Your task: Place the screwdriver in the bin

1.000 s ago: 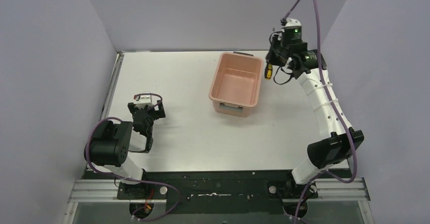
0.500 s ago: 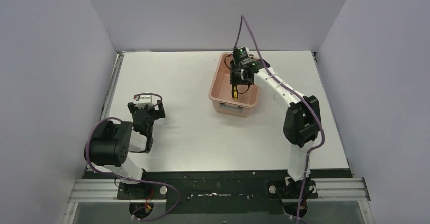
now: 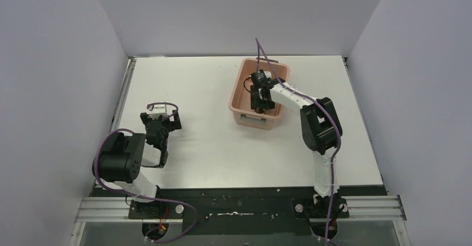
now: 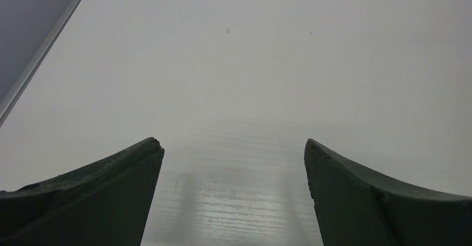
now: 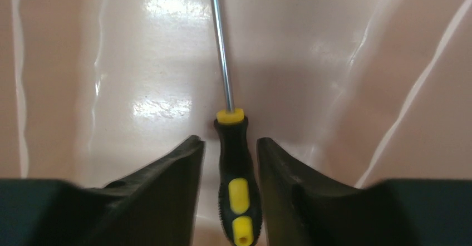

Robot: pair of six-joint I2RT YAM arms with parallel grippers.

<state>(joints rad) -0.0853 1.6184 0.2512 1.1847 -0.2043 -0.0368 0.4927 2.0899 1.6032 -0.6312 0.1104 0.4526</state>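
The salmon-pink bin stands at the middle back of the table. My right gripper reaches down inside it, near its front wall. In the right wrist view the screwdriver, black handle with yellow accents, lies between the fingers of my right gripper, its thin shaft pointing away over the bin floor. The jaws stand slightly apart, with a visible gap on the handle's left side. My left gripper hovers over bare table at the left; seen from its own wrist, the left gripper is wide open and empty.
Grey-violet walls close in the table on three sides. A metal rail runs along the left edge. The bin's walls rise close on both sides of my right fingers.
My right arm swung from beside the bin's right end to inside it and lowered. Its jaws have parted from the screwdriver handle. The left arm has not moved.
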